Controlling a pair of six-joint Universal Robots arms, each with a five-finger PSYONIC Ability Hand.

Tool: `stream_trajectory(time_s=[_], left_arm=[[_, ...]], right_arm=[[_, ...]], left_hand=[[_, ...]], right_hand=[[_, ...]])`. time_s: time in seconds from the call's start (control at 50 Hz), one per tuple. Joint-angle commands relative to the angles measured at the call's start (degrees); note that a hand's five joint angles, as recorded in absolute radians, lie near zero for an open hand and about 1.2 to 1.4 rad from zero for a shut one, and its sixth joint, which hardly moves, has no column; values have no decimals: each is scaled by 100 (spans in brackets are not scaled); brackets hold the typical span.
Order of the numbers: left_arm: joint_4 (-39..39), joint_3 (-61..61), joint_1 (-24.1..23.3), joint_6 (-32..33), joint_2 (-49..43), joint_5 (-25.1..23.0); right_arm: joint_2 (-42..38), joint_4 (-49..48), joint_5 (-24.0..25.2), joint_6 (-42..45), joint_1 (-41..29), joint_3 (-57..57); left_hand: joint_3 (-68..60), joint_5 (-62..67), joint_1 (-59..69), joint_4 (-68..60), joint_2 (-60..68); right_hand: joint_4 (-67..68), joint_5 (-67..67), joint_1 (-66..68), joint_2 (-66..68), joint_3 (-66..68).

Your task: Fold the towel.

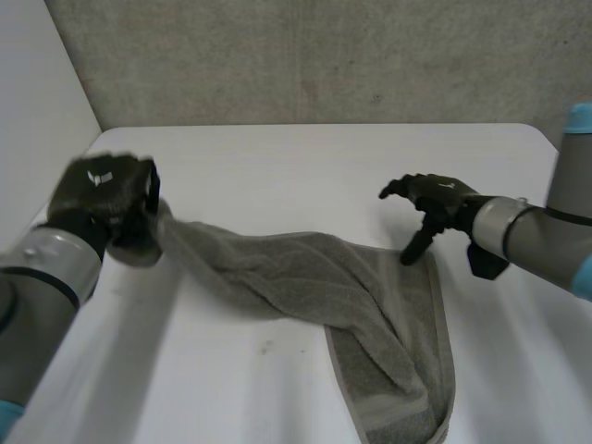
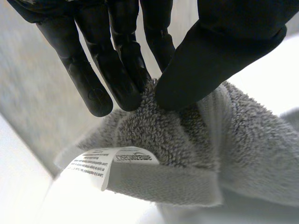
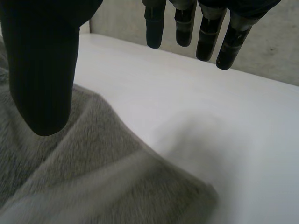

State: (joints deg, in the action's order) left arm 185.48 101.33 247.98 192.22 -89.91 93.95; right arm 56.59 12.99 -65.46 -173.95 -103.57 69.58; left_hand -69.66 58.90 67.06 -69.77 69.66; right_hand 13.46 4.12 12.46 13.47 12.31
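Left hand [image 1: 109, 199] pinches towel [image 1: 314, 277] corner (raised); right hand [image 1: 433, 205] beside it.

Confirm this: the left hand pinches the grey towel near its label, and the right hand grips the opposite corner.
Not quite. The right hand grips nothing: in the right wrist view its fingers are straight and open, the thumb above the towel near its corner. The left hand does pinch the towel near its label.
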Motion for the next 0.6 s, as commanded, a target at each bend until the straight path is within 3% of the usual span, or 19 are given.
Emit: stream_trajectory(time_s=[0.02, 0.1, 0.14, 0.24, 0.36, 0.38, 0.4, 0.42, 0.46, 0.48, 0.5, 0.6], left_arm=[[32, -246, -48, 9, 923, -615], [23, -184, -48, 0, 1361, -790], [14, -132, -48, 0, 1475, -799], [5, -17, -39, 0, 1713, -808], [-12, -17, -4, 0, 1766, -808], [-4, -17, 5, 0, 1792, -808], [5, -26, 14, 0, 1819, -808], [5, -26, 14, 0, 1819, -808], [14, -35, 23, 0, 1819, -808], [23, -43, 49, 9, 1819, -808], [40, -52, 93, 9, 1802, -808], [278, -131, 286, 0, 1573, -914]], right_arm=[[-1007, -60, 121, -788, -462, -1392], [-1510, -7, 323, -1071, -594, -1966], [-2009, 124, 805, -1403, -752, -2465], [-2476, 388, 1324, -1817, -954, -2931], [-2732, 529, 1501, -1897, -1113, -3205], [-2802, 546, 1501, -1897, -1139, -3275], [-2846, 538, 1493, -1897, -1157, -3362], [-2846, 538, 1492, -1897, -1157, -3363], [-2855, 520, 1379, -1897, -1166, -3608], [-2855, 520, 1378, -1897, -1166, -3609], [-2829, 520, 1265, -1888, -1166, -3766], [-2574, 494, 570, -1809, -1122, -4304]], left_hand=[[-1034, 1110, 1294, -1023, 1034], [-1034, 1110, 1294, -1023, 1034], [-1034, 1110, 1294, -1023, 1034], [-1034, 1110, 1294, -1023, 1034], [-1034, 1110, 1294, -1023, 1034], [-1034, 1110, 1294, -1023, 1034], [-1034, 1110, 1294, -1023, 1034], [-1034, 1110, 1294, -1023, 1034], [-1034, 1110, 1294, -1023, 1034], [-1034, 1110, 1294, -1023, 1034], [-1034, 1110, 1294, -1023, 1034], [-1034, 1110, 1294, -1023, 1034]], right_hand=[[-346, -412, -246, -347, -231], [-346, -412, -246, -347, -231], [-346, -412, -246, -347, -231], [-346, -412, -246, -347, -231], [-346, -412, -246, -347, -231], [93, 27, 194, 92, 209], [1731, 1666, 1832, 1730, 1847], [1748, 1682, 1848, 1747, 1864], [5466, 5400, 5567, 5465, 5582], [5482, 5416, 5583, 5481, 5598], [6642, 6576, 6743, 6641, 6758], [6654, 6588, 6754, 6653, 6769]])
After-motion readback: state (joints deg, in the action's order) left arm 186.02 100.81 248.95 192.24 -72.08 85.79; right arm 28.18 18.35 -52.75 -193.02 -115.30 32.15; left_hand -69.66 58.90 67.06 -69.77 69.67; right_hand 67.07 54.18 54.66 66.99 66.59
